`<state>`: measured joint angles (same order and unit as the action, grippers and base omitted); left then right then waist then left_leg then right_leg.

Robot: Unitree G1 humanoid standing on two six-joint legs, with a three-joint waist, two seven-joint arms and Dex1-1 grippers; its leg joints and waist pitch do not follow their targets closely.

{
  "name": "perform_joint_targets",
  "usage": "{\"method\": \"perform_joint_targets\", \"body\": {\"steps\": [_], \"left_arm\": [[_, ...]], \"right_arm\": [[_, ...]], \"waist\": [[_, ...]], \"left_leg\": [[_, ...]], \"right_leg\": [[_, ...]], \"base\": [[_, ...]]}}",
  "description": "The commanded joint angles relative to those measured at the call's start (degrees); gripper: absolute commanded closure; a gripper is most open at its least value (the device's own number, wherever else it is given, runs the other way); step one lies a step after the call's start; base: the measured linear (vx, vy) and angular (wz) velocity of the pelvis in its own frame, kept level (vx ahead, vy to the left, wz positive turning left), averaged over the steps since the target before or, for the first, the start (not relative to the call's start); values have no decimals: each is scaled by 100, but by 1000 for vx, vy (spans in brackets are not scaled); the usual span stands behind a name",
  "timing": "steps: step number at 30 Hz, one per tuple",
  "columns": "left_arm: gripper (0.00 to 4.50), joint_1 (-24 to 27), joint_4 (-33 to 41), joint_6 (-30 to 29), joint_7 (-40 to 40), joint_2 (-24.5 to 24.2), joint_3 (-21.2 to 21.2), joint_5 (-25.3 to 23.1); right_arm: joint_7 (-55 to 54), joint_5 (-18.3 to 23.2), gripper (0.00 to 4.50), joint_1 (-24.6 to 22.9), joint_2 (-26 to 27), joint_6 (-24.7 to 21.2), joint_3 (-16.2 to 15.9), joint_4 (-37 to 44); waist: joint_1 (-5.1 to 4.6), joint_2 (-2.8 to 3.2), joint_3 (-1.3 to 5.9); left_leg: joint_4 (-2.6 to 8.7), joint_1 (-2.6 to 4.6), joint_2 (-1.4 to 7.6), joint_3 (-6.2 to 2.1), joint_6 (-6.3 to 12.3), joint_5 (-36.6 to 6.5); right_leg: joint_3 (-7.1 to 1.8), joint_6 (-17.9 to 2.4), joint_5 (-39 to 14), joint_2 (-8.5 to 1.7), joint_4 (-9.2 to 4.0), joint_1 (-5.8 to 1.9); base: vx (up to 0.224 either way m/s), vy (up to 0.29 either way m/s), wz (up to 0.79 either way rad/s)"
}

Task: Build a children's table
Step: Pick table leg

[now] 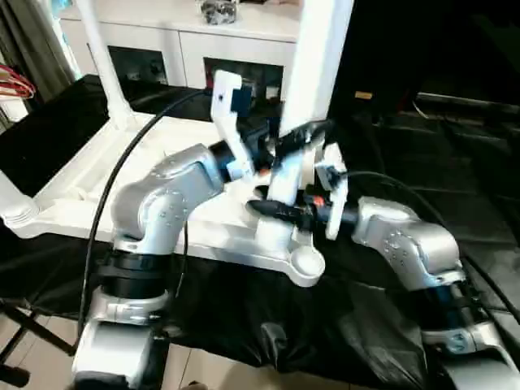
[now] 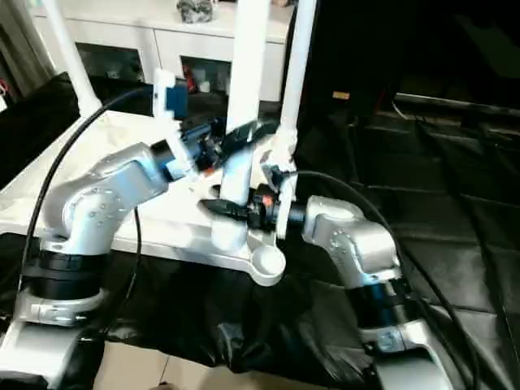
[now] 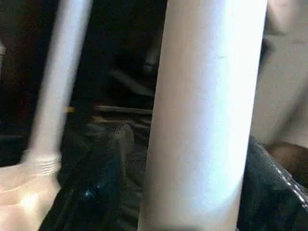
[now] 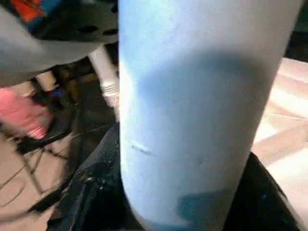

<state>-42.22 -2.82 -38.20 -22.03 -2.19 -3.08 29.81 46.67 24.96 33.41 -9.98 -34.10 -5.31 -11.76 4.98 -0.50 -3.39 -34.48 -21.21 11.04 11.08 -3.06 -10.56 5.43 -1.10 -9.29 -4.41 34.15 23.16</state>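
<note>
White plastic rectangular tabletop [image 1: 89,183] lies underside-up on the black-covered bench. Near its right front corner we see the left gripper [image 1: 296,138] and right gripper [image 1: 272,210] flanking an upright white tapered leg [image 2: 244,122]; jaws' state we cannot tell.

From up at the robot's head, the two eye views look forward and down over its silver forearms onto the white plastic upturned tabletop [image 1: 97,175] lying across the black-draped worktop [image 1: 244,317]. Both share the tall white tapered tube leg [image 2: 244,122], seen from slightly offset spots. Each wrist camera sits pressed close against that same leg, one from either side, the left wrist view also catching a second white tube leg [image 3: 60,82] beyond.
</note>
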Motion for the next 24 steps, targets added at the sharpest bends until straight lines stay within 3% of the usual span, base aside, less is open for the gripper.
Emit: {"method": "perform_joint_targets", "body": {"steps": [1, 13, 16, 18, 20, 24], "left_arm": [[185, -51, -200, 149, 497, 65, -153, -305], [260, 41, -106, 163, 404, 93, -92, -210], [264, 63, -54, 98, -123, -39, -8, 4], [265, 112, 32, -3, -600, -153, 63, 230], [265, 155, 131, -101, -1042, -271, 127, 449], [265, 196, 272, -331, -2071, -578, 203, 935]], "right_arm": [[-116, -40, 257, 164, 78, 220, 38, 156], [-340, -186, 257, 183, 172, 360, 37, 94], [-144, 43, 187, 250, 90, 181, 191, 17], [123, 191, 175, 277, -43, 35, 222, 9], [475, 312, 162, 283, -212, -113, 181, 38], [1507, 512, 136, 188, -708, -390, -91, 253]], "waist": [[-9, -66, 440], [-12, -60, 431], [-10, -56, 434], [-10, -80, 432], [-1, -63, 432], [18, -78, 436]], "left_leg": [[362, 59, 216, -111, 72, -663], [368, 61, 215, -108, 89, -736], [368, 70, 214, -108, 96, -730], [367, 74, 216, -99, 138, -736], [365, 72, 215, -98, 169, -689], [356, 68, 222, -95, 224, -646]], "right_leg": [[-310, -738, -1537, -396, -398, -323], [-310, -778, -1536, -404, -402, -317], [-310, -799, -1518, -405, -393, -316], [-315, -822, -1505, -403, -390, -315], [-315, -876, -1439, -401, -371, -324], [-314, -959, -1330, -407, -352, -339]], "base": [[0, 0, 0], [0, 0, 0], [0, 0, 0], [0, 0, 0], [0, 0, 0], [0, 0, 0]]}}
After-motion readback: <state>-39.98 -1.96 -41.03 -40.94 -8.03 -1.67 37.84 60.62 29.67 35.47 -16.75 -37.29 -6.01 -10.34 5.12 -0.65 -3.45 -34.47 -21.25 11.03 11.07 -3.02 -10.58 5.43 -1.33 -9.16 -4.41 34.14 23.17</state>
